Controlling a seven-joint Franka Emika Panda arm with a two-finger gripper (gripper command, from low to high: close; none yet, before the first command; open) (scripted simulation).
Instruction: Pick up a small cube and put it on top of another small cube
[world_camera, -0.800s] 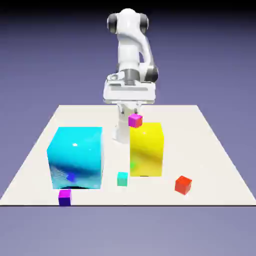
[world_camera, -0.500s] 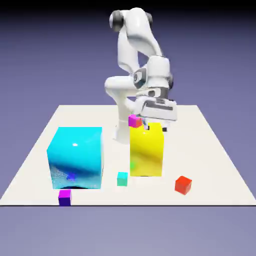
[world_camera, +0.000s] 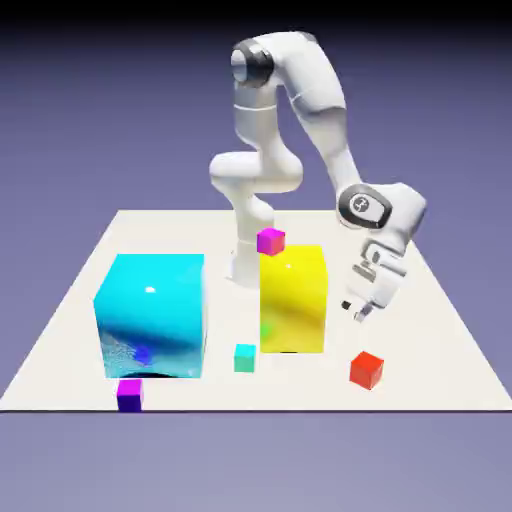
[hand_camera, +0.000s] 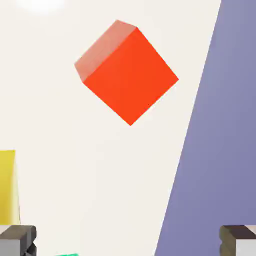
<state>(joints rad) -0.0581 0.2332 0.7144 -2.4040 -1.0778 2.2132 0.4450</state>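
In the exterior view, the end effector hangs right of centre, fingers spread wide, above the red cube at lower right. The magenta cube sits near the middle, by the yellow block's top.

In the hand view, the red cube fills upper centre, on the counter.

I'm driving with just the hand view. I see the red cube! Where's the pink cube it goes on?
Observer: The magenta cube shows by the top of the yellow block, near the exterior view's middle.
Operator: Is there another big block?
Observer: Yes, a cyan one, at the exterior view's left.
Operator: Any little cube near that?
Observer: A purple cube, in front of it at the table's near edge.
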